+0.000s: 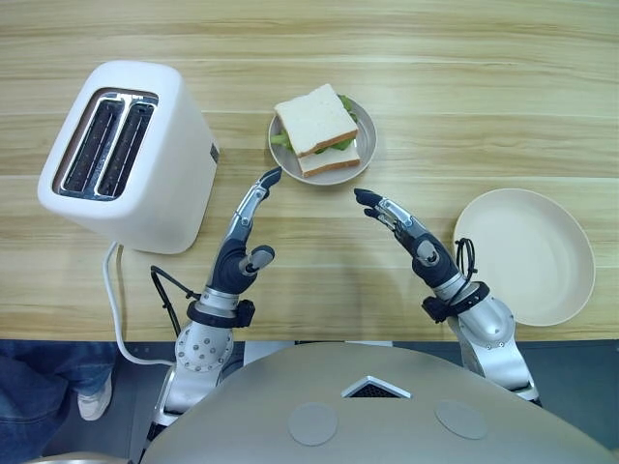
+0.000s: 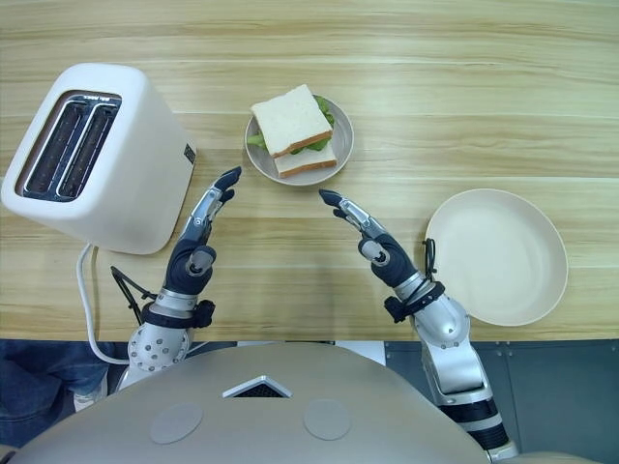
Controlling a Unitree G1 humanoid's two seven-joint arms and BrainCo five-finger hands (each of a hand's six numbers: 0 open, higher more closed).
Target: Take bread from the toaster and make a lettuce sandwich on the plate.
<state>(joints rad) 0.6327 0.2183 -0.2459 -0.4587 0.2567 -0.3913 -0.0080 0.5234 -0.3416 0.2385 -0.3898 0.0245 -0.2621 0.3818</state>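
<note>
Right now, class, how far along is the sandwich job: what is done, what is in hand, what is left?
Done: the toaster slots look empty, and a sandwich with lettuce at its edges sits on the small plate. In hand: nothing; the left robot hand and right robot hand are open over the table, short of the plate. Left: seemingly nothing.

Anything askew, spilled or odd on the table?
Minor only: the top bread slice sits twisted relative to the bottom slice, so their corners don't line up, and lettuce pokes out at the sides. The sandwich is on the small plate. No spills visible; the toaster stands upright.
</note>
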